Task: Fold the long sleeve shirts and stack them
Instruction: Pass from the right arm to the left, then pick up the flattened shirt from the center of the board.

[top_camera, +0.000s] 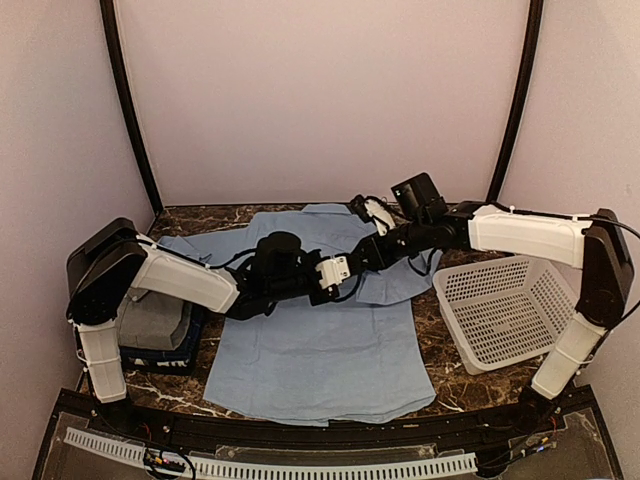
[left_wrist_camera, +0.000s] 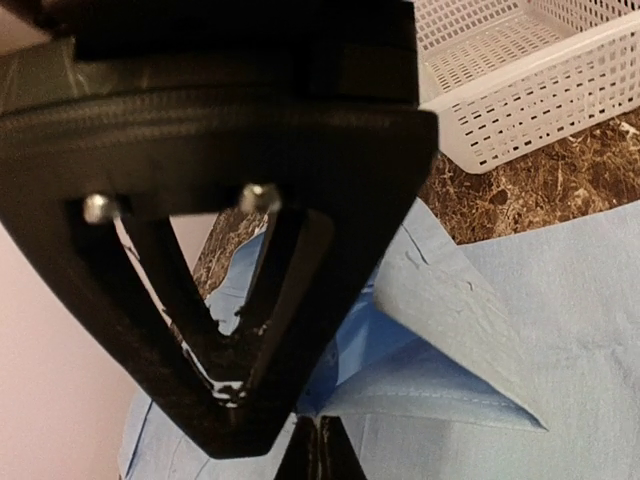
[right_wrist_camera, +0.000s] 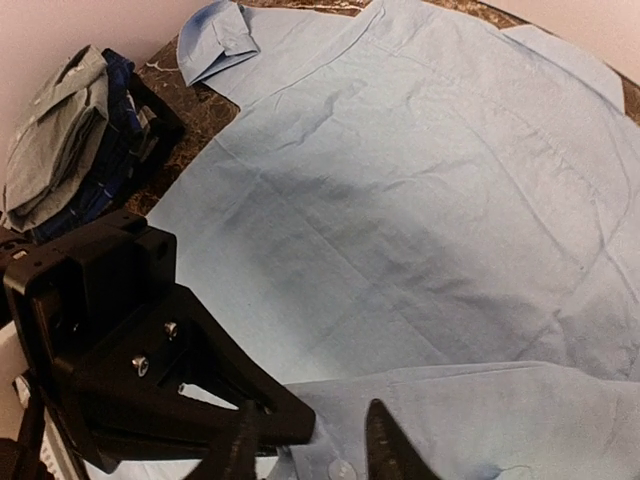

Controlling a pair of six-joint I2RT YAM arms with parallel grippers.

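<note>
Your left pincer (left_wrist_camera: 232, 385) is shut at the folded sleeve (right_wrist_camera: 480, 410) edge, your right pincer (right_wrist_camera: 310, 420) narrowly parted just beside it. The light blue shirt (top_camera: 310, 350) lies flat beneath both, lengthwise toward you.

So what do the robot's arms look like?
The left arm and right arm have chunky black joints and smooth white shells, with thin black cables near the wrists. The left gripper and right gripper are black with pointed fingers.

A light blue, soft cloth long sleeve shirt (top_camera: 320, 360) is spread out flat in the middle, while a folded grey shirt (top_camera: 155, 318) is stacked on a dark navy shirt (top_camera: 170, 352) at its left.
</note>
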